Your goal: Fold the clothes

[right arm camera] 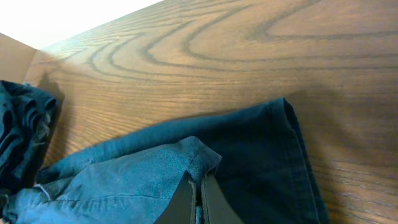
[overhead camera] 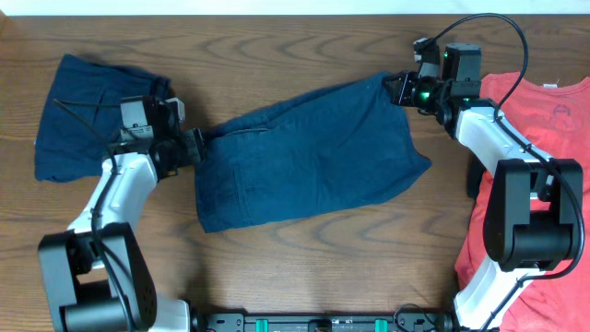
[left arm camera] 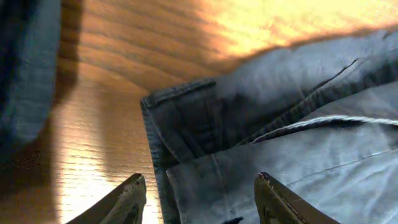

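Note:
The navy shorts [overhead camera: 313,157] lie spread across the middle of the table, waistband to the left and legs to the right. My left gripper [overhead camera: 195,148] is at the waistband end. In the left wrist view its fingers [left arm camera: 200,182] are open and straddle the waistband edge of the shorts [left arm camera: 280,124]. My right gripper [overhead camera: 398,88] is at the far right corner of a leg. In the right wrist view its fingers [right arm camera: 199,182] are shut on a pinched fold of the shorts [right arm camera: 124,180].
A second navy garment [overhead camera: 83,111] lies bunched at the back left, behind my left arm; it also shows in the left wrist view [left arm camera: 25,74] and the right wrist view [right arm camera: 22,130]. A red shirt [overhead camera: 544,166] lies at the right under my right arm.

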